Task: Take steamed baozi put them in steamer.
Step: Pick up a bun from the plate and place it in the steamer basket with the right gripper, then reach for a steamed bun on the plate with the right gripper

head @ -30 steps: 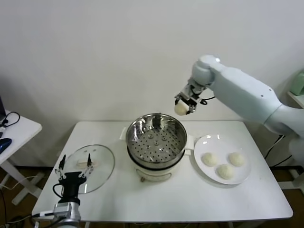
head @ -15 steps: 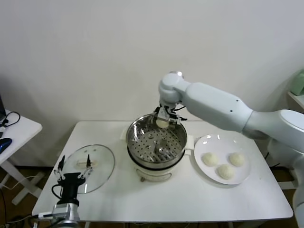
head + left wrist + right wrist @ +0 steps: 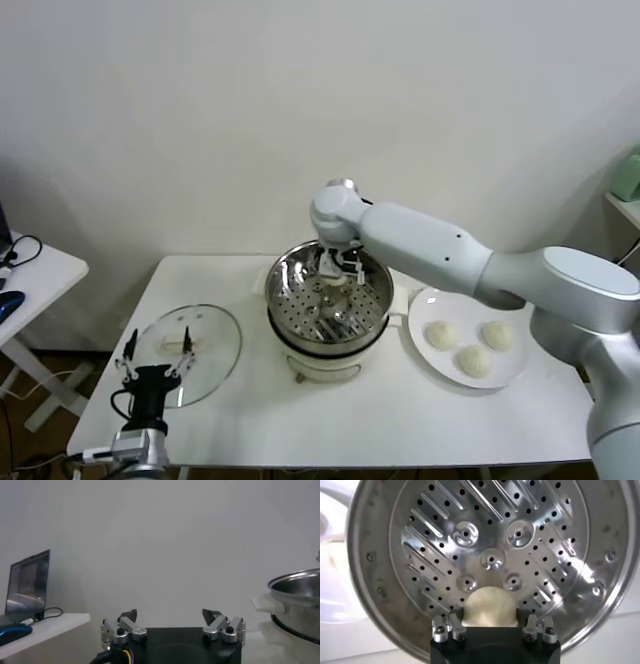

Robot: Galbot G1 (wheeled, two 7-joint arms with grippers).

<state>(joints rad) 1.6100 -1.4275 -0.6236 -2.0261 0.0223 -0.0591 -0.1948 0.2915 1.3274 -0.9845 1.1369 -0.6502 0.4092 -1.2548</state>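
Observation:
My right gripper (image 3: 333, 270) reaches down inside the steamer (image 3: 300, 300), a shiny steel basket with a perforated floor on a white base. It is shut on one cream-white baozi (image 3: 490, 608), which hangs just above the steamer floor (image 3: 490, 540) in the right wrist view. Three more baozi (image 3: 441, 335) (image 3: 497, 334) (image 3: 474, 361) lie on the white plate (image 3: 425, 300) to the steamer's right. My left gripper (image 3: 156, 351) is parked low at the table's front left, open and empty, its fingertips (image 3: 129, 615) wide apart.
A round glass lid (image 3: 205, 365) lies flat on the white table (image 3: 380, 420) left of the steamer, just beyond the left gripper. A side table (image 3: 40, 275) with a cable stands at the far left. The wall runs close behind the table.
The right arm swung left from above the plate side and came down, carrying the baozi into the steamer. The left arm stayed still.

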